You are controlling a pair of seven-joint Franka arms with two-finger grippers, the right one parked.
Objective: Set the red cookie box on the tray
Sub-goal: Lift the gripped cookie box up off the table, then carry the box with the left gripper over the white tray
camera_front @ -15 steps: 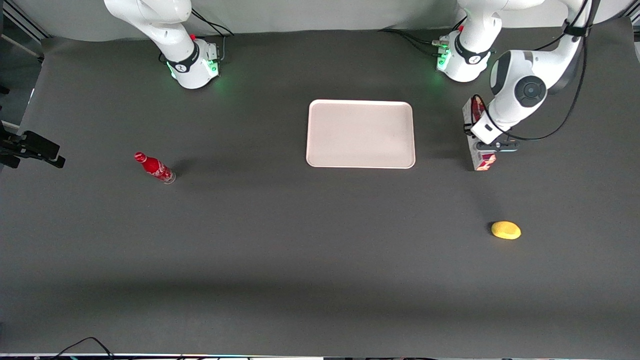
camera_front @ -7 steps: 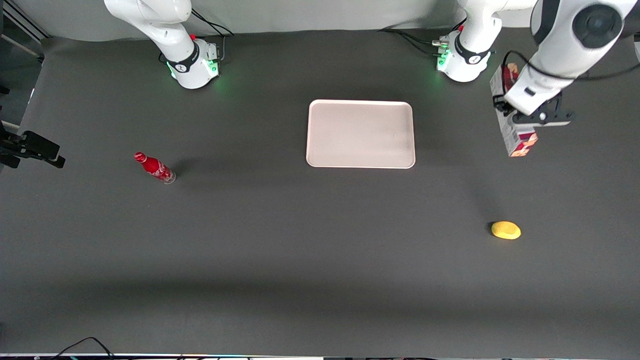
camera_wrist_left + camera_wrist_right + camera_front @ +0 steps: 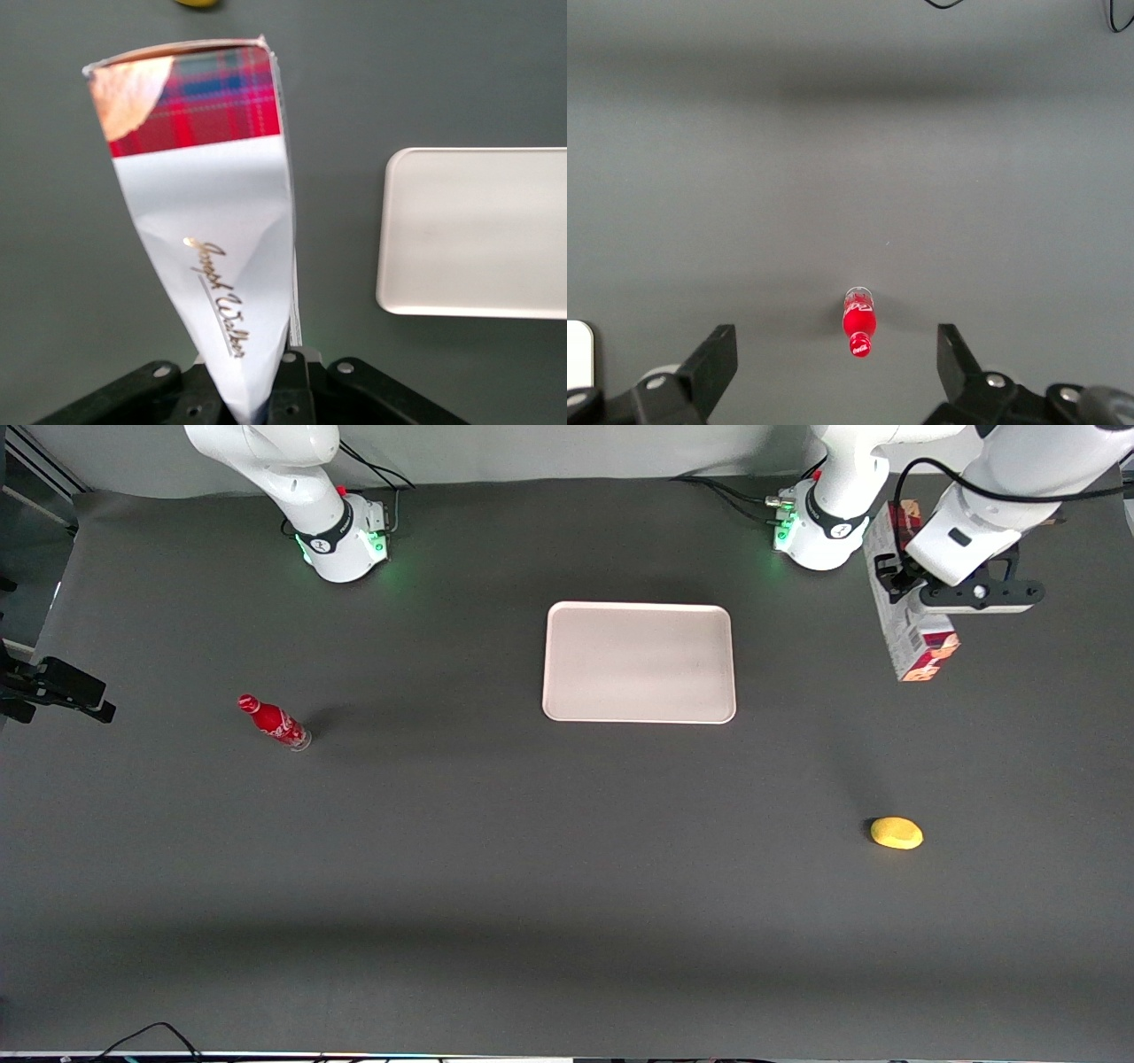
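Dark grey cloth covers the desk [image 3: 496, 868], and on it the tray [image 3: 638, 662] lies flat with nothing in it. The pincer [image 3: 912, 593] hangs above the desk toward the working arm's end, pinching the red cookie box [image 3: 905, 631], which is lifted clear of the cloth and well apart from the tray. The box's long body reaches out from between the fingers toward the front camera. The left wrist view shows what the front view does not: gold script on the box's white panel [image 3: 213, 266], a tartan band at its free end, and the tray's rounded edge [image 3: 394, 266] beside it. The front view takes in the yellow lemon [image 3: 896, 833] nearer the camera and the small red bottle [image 3: 273, 722] toward the parked arm's end.
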